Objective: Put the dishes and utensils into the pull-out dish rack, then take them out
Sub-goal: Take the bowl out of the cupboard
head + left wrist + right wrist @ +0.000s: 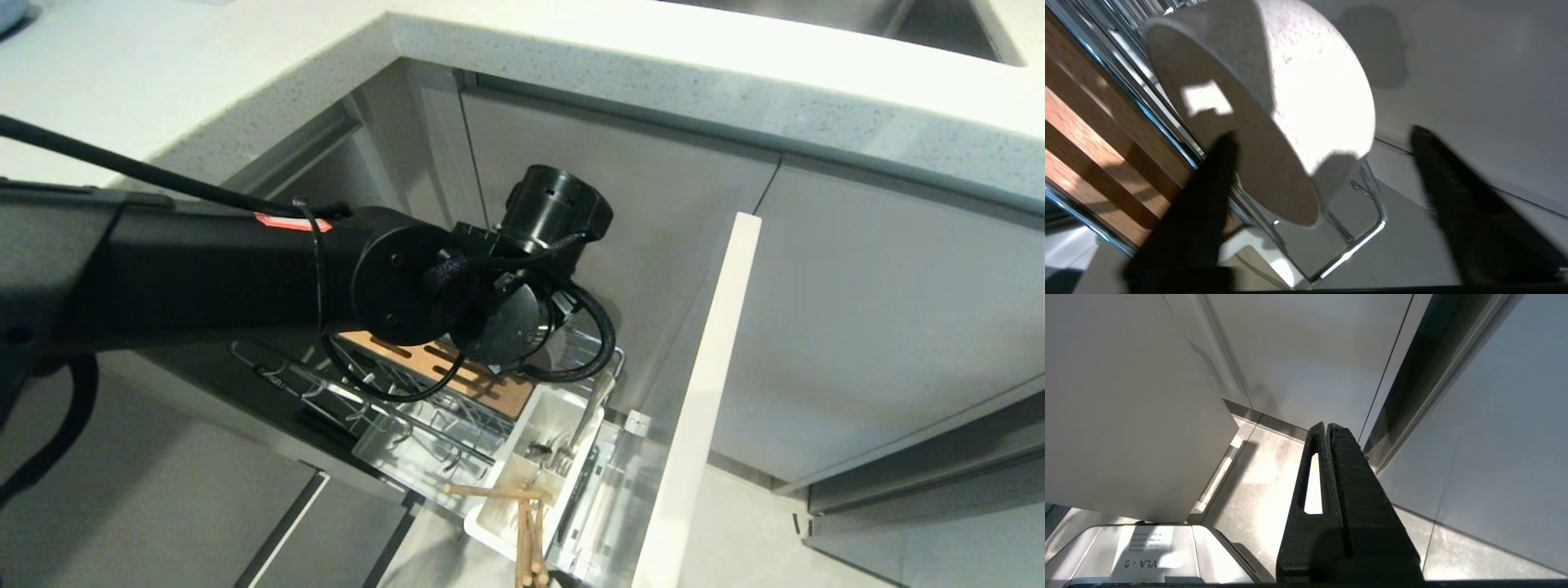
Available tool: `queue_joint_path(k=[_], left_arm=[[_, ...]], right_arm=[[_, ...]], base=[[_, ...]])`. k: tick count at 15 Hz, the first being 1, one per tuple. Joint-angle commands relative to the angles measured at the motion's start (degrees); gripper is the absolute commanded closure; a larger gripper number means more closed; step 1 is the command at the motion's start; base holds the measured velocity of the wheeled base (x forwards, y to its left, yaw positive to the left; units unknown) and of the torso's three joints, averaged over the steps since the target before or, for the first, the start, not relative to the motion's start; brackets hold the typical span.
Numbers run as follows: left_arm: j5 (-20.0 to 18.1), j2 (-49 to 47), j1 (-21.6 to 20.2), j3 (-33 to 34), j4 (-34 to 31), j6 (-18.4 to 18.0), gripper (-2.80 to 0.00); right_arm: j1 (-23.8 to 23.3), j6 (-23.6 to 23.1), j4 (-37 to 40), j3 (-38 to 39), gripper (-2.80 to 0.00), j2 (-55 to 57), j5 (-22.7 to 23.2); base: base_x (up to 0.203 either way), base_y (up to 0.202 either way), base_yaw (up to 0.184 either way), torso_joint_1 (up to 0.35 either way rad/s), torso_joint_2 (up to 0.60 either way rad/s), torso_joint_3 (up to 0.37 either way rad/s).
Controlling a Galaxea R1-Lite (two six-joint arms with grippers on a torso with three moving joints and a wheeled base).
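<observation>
The head view hides the left claw behind the arm; only the left wrist view shows the cream-white bowl [1274, 102] on edge in the pull-out dish rack [1355, 245], beside the wooden strip [1081, 134]. The left claw [1323, 143] gapes wide around the bowl; contact cannot be told. Chopsticks [526, 523] stand in the cutlery tub [531, 465] at six o'clock. The right claw [1327, 437] is clenched, empty.

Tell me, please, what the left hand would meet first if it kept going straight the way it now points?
Most likely the cream-white bowl, standing on edge in the wire rack. The left hand is open, and the bowl sits between its fingers, though how near is unclear.
</observation>
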State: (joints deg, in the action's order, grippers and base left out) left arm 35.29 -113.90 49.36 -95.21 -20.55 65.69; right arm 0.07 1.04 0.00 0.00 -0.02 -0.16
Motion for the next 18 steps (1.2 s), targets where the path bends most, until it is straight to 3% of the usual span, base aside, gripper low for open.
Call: queue_joint_path(k=[1,14,18], left_arm=[[0.22,0.08,-0.05,0.02,-0.01,0.31,0.00],[0.22,2.37,0.18,-0.58,0.29,0.11,0.00],[0.22,5.90,0.53,-0.44,3.95,-1.70,0.00]], right_arm=[[0.01,0.02,0.00,0.09,0.00,0.02,-0.01],[0.01,0.02,0.00,0.09,0.00,0.02,-0.01],[0.01,0.02,0.00,0.09,0.00,0.02,-0.01]], base=[[0.000,0.000,0.000,0.000,0.00,0.000],[0.000,0.000,0.000,0.000,0.00,0.000],[0.000,0.000,0.000,0.000,0.00,0.000]])
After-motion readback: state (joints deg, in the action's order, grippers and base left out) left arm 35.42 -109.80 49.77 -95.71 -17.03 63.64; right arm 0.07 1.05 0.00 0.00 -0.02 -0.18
